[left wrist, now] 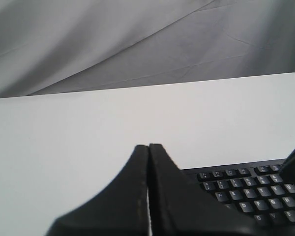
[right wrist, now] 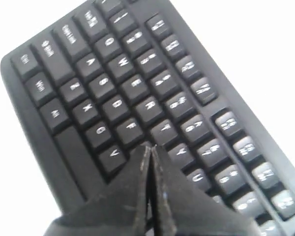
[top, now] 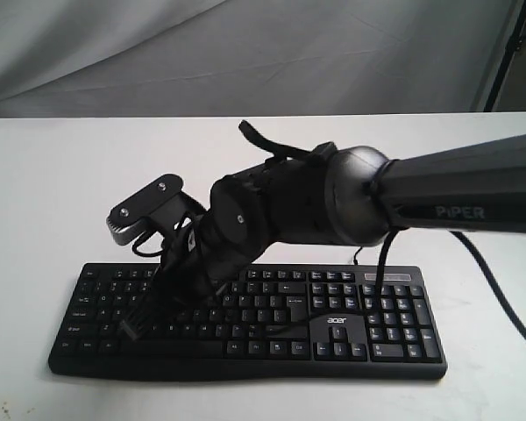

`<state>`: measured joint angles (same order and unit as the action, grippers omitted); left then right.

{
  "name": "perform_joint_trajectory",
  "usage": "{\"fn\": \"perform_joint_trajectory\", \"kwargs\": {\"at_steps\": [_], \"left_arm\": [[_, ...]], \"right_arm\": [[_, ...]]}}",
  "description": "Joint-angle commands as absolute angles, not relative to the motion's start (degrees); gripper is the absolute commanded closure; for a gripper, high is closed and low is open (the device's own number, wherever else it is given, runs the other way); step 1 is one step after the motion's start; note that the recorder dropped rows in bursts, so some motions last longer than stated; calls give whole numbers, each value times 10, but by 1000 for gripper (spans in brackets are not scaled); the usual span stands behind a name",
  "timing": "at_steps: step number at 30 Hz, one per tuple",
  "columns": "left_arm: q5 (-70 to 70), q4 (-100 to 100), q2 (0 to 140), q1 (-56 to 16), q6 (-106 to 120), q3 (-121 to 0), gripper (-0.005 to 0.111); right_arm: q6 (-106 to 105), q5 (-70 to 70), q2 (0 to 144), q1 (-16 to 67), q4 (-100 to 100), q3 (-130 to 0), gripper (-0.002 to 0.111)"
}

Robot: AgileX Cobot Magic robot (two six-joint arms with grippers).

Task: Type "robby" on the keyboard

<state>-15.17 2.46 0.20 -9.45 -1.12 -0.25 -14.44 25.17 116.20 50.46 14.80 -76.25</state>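
Note:
The black keyboard with white legends and an "acer" logo lies on the white table. My right arm reaches across it from the right, down to the left half of the letter keys. My right gripper is shut with nothing in it. Its tips sit over the keys just past F and V, and the key under them is hidden. My left gripper is shut and empty, off the keyboard's far left corner, and does not show in the exterior view.
The white table runs wide around the keyboard, with a grey cloth backdrop behind it. A black cable hangs from the right arm over the number pad side.

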Motion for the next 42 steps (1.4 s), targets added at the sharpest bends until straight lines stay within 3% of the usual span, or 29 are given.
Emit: {"fn": "perform_joint_trajectory", "kwargs": {"at_steps": [1, 42], "left_arm": [[-148, 27, 0, -98, -13, 0, 107], [-148, 27, 0, -98, -13, 0, 107]], "right_arm": [[-147, 258, 1162, 487, 136, -781, 108], [-150, 253, 1220, 486, 135, -804, 108]]}}
